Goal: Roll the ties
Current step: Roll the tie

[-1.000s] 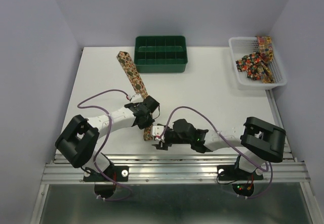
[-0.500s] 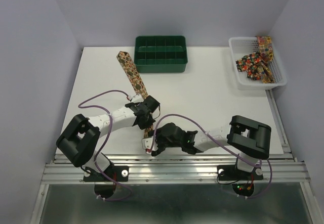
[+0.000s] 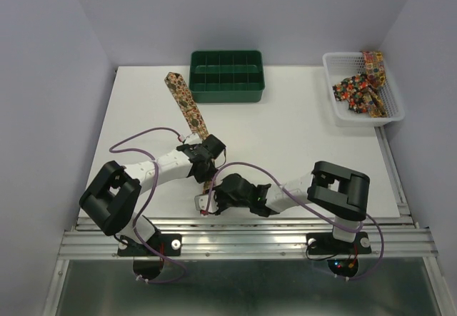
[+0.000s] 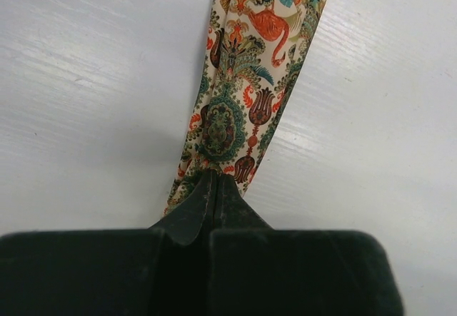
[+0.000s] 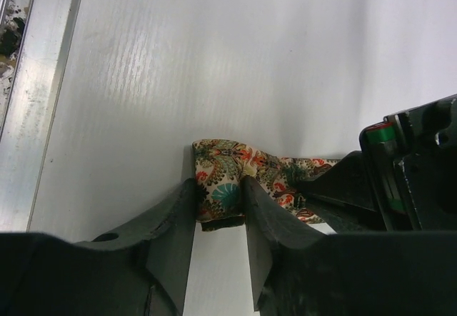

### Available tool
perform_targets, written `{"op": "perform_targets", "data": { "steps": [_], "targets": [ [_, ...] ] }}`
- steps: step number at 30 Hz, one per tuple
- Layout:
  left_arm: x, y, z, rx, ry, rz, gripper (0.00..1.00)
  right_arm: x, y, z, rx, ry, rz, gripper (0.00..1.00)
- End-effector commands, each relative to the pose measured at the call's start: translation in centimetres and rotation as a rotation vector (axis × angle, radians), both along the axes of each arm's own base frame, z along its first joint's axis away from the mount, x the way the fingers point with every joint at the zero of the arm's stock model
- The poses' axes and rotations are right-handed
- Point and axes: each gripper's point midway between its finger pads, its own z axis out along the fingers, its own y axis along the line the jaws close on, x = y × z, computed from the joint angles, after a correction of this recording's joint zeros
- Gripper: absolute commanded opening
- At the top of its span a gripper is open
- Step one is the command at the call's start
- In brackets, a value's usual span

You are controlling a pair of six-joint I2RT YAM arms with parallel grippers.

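Observation:
One tie (image 3: pixel 187 105), patterned in tan, red and green, lies stretched on the white table from beside the green tray toward the near edge. My left gripper (image 3: pixel 206 165) is shut, and its joined tips (image 4: pixel 214 176) rest on top of the tie (image 4: pixel 235 109) near its lower part. My right gripper (image 3: pixel 208 200) is at the tie's near end. In the right wrist view its two fingers (image 5: pixel 187 195) sit against both sides of the folded end of the tie (image 5: pixel 228 166), and the right gripper (image 5: pixel 218 187) is still closing on it.
A green compartment tray (image 3: pixel 227 95) stands at the back centre. A white mesh basket (image 3: pixel 334 100) at the back right holds more ties (image 3: pixel 360 88). The metal rail (image 5: pixel 28 102) of the near table edge runs along the near side of my right gripper.
My right gripper came down at the tie's near end, and its jaws narrowed onto the folded end. The left gripper stayed put on the tie.

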Motion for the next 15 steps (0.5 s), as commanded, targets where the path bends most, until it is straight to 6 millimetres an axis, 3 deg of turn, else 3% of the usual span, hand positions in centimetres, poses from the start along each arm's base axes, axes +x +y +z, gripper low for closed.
{"op": "perform_targets", "data": {
  "steps": [1,4,6,7,8,11,13,15],
  "targets": [
    [0.2,0.4,0.7,0.024,-0.008,0.013,0.00,0.8,0.5,0.1,-0.004,-0.003,-0.045,0.38],
    [0.2,0.5,0.6,0.030,-0.006,0.012,0.00,0.7,0.4,-0.3,-0.008,0.015,-0.058,0.37],
    [0.2,0.4,0.7,0.029,-0.010,0.010,0.00,0.6,0.2,-0.6,-0.017,0.034,-0.064,0.31],
    [0.2,0.4,0.7,0.030,-0.010,0.008,0.00,0.5,0.1,-0.9,-0.023,0.046,-0.066,0.27],
    [0.3,0.5,0.7,0.032,-0.010,0.012,0.00,0.3,0.1,-1.1,-0.025,0.063,-0.067,0.14],
    [0.5,0.4,1.0,0.032,-0.020,0.013,0.00,-0.2,0.4,-0.5,0.004,0.111,-0.071,0.01],
    [0.6,0.3,1.2,0.026,-0.025,0.011,0.00,-0.9,0.5,0.0,0.020,0.151,-0.059,0.01],
    [0.8,0.2,1.4,0.021,-0.033,0.009,0.10,-1.8,0.4,0.5,0.054,0.215,-0.057,0.01]
  ]
}}
